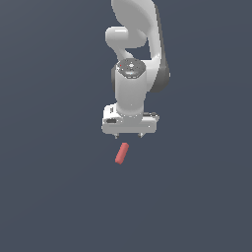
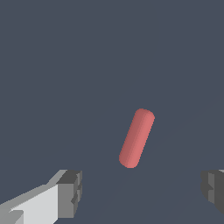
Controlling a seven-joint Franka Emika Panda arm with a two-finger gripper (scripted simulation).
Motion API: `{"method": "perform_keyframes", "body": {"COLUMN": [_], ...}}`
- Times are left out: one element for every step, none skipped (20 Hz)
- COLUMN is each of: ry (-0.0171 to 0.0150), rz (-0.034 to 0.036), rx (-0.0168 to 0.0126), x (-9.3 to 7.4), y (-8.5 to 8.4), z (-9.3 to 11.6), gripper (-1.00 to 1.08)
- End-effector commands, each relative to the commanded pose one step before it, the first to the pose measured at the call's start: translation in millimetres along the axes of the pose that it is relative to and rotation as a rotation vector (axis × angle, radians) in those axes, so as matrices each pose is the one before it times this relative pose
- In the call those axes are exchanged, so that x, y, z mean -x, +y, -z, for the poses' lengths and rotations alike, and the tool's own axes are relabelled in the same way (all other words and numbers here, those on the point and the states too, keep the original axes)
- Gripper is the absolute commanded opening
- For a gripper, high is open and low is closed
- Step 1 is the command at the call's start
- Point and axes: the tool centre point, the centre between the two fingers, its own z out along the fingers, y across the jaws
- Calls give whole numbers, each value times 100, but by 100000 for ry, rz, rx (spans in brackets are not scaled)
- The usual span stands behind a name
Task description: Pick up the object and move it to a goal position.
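The claw (image 1: 128,135) is hanging with its two fingers spread wide, and it is gripping nothing. In the wrist view you are seeing one dark pad (image 2: 70,194) at one side and the other pad at the far side, with a broad empty gap between them. The red rod (image 1: 121,153) is lying flat on the dark tabletop (image 1: 54,197), just below the claw in the exterior view and a little toward the exterior view's left of the claw's middle. It is not between the fingers yet; in the wrist view the red rod (image 2: 137,138) is lying ahead of the line that joins the two pads, apart from both of them.

I judge that you are approaching now, and the grasp is not yet made. The rod is lying at a slant to the line between the pads, not square to it. So you are doing well if you are first bringing the claw's middle over the rod's middle, and turning the wrist until the pads are facing the rod's long sides. Only then lower straight down. If you are closing across the rounded ends, the rod may slip out or turn. Keep the fingers wide during the descent, so that no fingertip is pushing the rod away. No goal mark is showing in either view.
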Motion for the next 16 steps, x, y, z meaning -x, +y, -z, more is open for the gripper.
{"method": "perform_keyframes", "body": {"ry": [0, 0, 34, 59, 64, 87, 87, 68, 54, 24, 0, 0, -24, -4, -17, -29], "rz": [0, 0, 16, 25, 25, 33, 31, 23, 16, 5, 0, 0, -8, -138, -308, -481], "rx": [0, 0, 90, 157, 169, 231, 231, 182, 144, 64, 0, 0, -64, -1, -22, -39], "x": [0, -16, -40, -65, -91, -114, -117, -90, -62, -37, -11, 18, 18, 0, -5, -4], "y": [1, 28, 58, 93, 142, 176, 186, 144, 98, 62, 20, -34, -24, 3, 16, 28], "z": [0, 23, 88, 147, 192, 249, 257, 201, 146, 80, 17, -28, -50, -43, -96, -152], "gripper": [100, 100, 100, 100, 100, 100, 100, 100, 100, 100, 100, 100, 100, 100, 100, 100]}}
